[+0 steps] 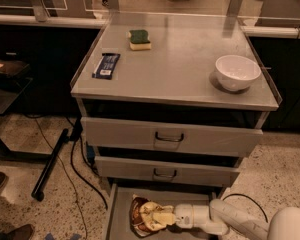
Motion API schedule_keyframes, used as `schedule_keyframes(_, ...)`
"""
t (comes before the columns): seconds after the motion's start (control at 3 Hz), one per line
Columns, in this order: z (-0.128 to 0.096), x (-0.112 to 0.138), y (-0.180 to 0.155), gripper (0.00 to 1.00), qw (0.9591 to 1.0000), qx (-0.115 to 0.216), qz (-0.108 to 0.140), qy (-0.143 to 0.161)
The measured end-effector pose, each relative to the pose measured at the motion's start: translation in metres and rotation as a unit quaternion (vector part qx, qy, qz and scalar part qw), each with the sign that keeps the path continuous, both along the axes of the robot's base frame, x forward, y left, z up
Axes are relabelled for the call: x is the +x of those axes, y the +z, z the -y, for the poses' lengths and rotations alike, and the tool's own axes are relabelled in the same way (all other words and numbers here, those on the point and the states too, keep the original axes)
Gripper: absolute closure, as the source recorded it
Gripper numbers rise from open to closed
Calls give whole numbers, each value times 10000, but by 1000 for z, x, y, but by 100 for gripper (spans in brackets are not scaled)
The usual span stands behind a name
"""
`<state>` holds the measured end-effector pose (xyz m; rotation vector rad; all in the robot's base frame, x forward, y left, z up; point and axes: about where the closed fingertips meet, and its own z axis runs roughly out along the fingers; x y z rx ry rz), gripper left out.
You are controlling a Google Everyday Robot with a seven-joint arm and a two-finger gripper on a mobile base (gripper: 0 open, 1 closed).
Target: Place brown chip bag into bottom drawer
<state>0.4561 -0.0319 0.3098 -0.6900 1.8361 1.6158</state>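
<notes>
**Nearly home: chip bag held inside the open bottom drawer**

Low at the near edge of the scene, the bottom drawer (116, 210) is pulled out at floor level beneath the two closed drawers above it. The brown chip bag (141, 215) sits within its tray, towards the left of centre. The gripper (162, 218) reaches in from the right on the end of the white arm (225, 223). As far as can be made out, its jaws are clamped on the right-hand side of the bag, which bunches and creases around them. Whether the bag's underside touches the drawer floor cannot be told.

My guess is that the bag is very light and mostly air, with a thin, crinkly film skin. It should give under any pressure, so a hard squeeze would crush the chips, while a slack one would let the slick film slide out. The best hold is probably on a gathered fold or the sealed seam at an end, where the film is doubled and nothing brittle lies behind it. The present grip on the crumpled side looks adequate for so little weight.

Judging by where things lie, the task is close to done. What remains is to let go with the bag wholly inside the low walls. The main risk is that the puffy bag springs or tips over the left wall on release.

On the worktop (180, 59) are a white bowl (237, 71), a sponge (139, 39) and a dark blue wrapper bar (106, 65), all well apart from the action.
</notes>
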Motion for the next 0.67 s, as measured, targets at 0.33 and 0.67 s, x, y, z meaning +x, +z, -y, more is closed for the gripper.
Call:
schedule_keyframes(0.33,11,5,-13,100,9997,104,-143,-141)
schedule_keyframes(0.67,18,8,-26,100,9994,-32,-308,-174)
